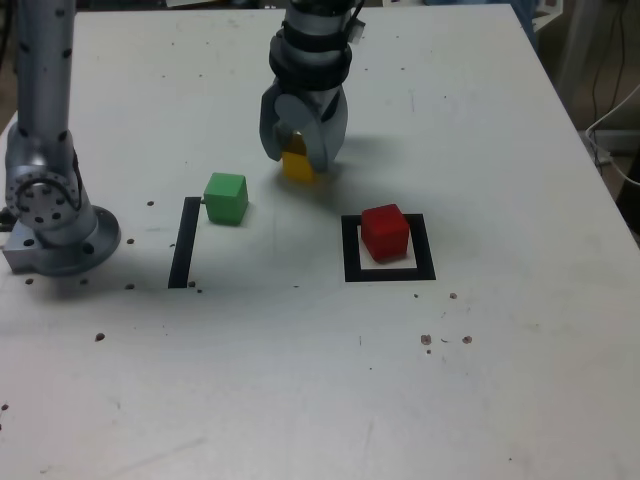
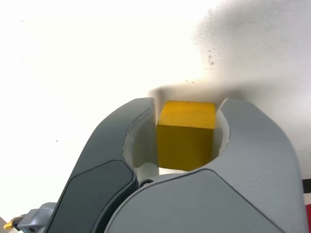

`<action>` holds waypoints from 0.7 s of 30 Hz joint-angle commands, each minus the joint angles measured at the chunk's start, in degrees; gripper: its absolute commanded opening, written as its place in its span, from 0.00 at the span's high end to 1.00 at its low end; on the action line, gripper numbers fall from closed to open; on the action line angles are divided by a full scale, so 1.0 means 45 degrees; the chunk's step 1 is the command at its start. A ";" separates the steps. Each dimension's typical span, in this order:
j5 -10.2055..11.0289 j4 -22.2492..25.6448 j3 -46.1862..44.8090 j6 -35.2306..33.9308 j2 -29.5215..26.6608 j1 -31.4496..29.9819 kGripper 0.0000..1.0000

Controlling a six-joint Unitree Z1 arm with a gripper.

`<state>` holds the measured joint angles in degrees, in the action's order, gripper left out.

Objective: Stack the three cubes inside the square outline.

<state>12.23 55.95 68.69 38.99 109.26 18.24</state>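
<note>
My gripper (image 1: 298, 152) is shut on the yellow cube (image 1: 297, 166), low over the table behind the square outline (image 1: 350, 262). In the wrist view both grey jaws press against the sides of the yellow cube (image 2: 186, 140). The red cube (image 1: 385, 232) sits inside the outline, toward its back edge. Off to the exterior view's left, the green cube (image 1: 226, 198) rests on the table.
A straight black strip (image 1: 184, 243) lies just left of the green cube in the exterior view. The arm's grey base (image 1: 50, 215) stands at the far left. Small dark specks dot the white table (image 1: 300, 380).
</note>
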 commanded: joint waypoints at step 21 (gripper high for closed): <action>-0.1494 0.2230 0.2576 -0.3202 -0.0712 -0.2344 0.98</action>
<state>5.72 65.03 79.61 27.08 106.27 8.76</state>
